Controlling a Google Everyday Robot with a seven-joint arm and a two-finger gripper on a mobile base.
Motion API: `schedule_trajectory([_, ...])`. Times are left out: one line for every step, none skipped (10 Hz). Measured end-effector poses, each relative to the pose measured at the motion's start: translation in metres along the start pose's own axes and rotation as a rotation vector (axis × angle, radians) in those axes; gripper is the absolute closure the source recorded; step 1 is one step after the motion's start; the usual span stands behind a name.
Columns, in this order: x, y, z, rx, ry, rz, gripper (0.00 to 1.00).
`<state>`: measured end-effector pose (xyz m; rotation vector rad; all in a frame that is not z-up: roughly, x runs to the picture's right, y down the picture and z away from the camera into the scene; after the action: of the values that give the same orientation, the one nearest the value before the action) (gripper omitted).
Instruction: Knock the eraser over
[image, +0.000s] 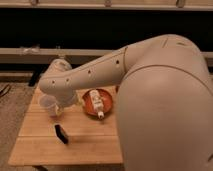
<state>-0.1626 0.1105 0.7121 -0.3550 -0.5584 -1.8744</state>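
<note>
The eraser (61, 134) is a small black block standing on edge on the wooden table (90, 142), front left. My arm reaches in from the right and bends down at its elbow (56, 82) over the table's left side. My gripper (61, 106) is below that bend, mostly hidden by the arm, between the clear plastic cup (48, 105) and the orange plate (89, 111). It is behind and above the eraser and apart from it.
A white bottle (97, 102) lies on the orange plate at the table's middle. The clear cup stands at the left edge. Dark shelving runs behind the table. My large arm body fills the right of the view.
</note>
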Motion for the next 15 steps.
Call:
schedule_trajectory([-0.008,0.003,0.007,0.001,-0.018,0.009,0.2])
schedule_trajectory([-0.017,0.008,0.014,0.002,-0.039,0.017,0.2])
schedule_trajectory([-0.023,0.011,0.021,0.001,-0.056,0.024,0.2])
schedule_trajectory([-0.027,0.01,0.026,0.004,-0.071,0.025,0.2])
schedule_trajectory([-0.033,0.008,0.033,0.01,-0.096,0.023,0.2])
schedule_trajectory([-0.036,0.006,0.037,0.013,-0.108,0.019,0.2])
schedule_trajectory([-0.039,0.003,0.04,0.014,-0.123,0.009,0.2])
schedule_trajectory([-0.041,-0.001,0.044,0.016,-0.14,-0.007,0.2])
schedule_trajectory([-0.044,-0.005,0.049,0.017,-0.157,-0.024,0.2])
schedule_trajectory([-0.045,-0.008,0.052,0.017,-0.168,-0.036,0.2])
schedule_trajectory([-0.047,-0.014,0.057,0.017,-0.185,-0.058,0.2])
schedule_trajectory([-0.049,-0.02,0.06,0.017,-0.197,-0.079,0.2])
schedule_trajectory([-0.049,-0.026,0.062,0.018,-0.204,-0.1,0.2])
schedule_trajectory([-0.049,-0.032,0.063,0.02,-0.206,-0.116,0.2])
schedule_trajectory([-0.046,-0.038,0.06,0.027,-0.199,-0.132,0.2])
